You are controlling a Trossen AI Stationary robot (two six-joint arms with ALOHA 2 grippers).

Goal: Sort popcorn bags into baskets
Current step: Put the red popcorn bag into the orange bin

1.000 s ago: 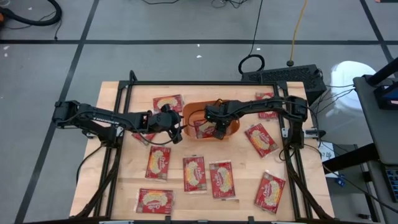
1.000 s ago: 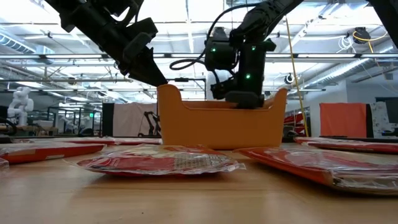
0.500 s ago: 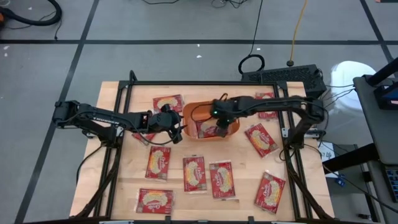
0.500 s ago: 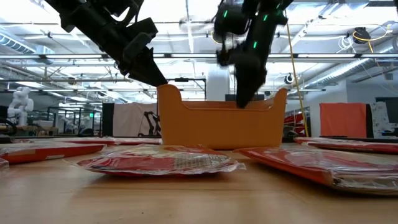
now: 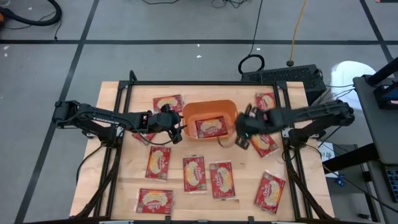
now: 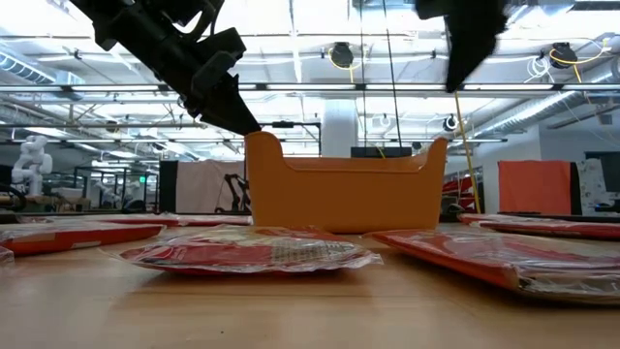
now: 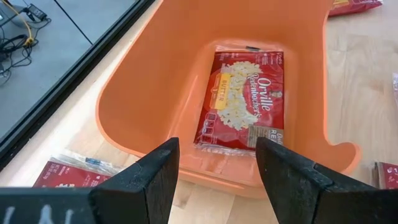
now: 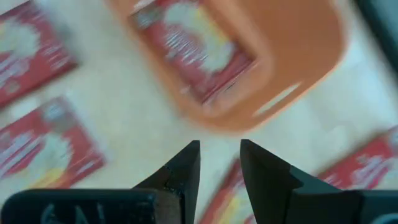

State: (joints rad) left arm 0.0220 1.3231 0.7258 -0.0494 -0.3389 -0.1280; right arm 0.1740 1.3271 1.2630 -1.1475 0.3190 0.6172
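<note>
One popcorn bag (image 7: 241,98) lies in the basket (image 7: 155,81), beyond the left jaws' open tips.

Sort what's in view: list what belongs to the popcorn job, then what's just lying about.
Job: orange basket; popcorn bag inside it; loose popcorn bags on the table; left gripper at the basket's rim; right gripper beside the basket.

Lying about: black cable loop; yellow cable.

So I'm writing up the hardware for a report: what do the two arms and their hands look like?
Both arms are dark, nearly black, slim jointed links with black cables running alongside them. The left hand and right hand each end in two flat, wedge-shaped dark fingers. Faint white scrawled marks show on the left wrist body. A small green light glows near the right hand.
</note>
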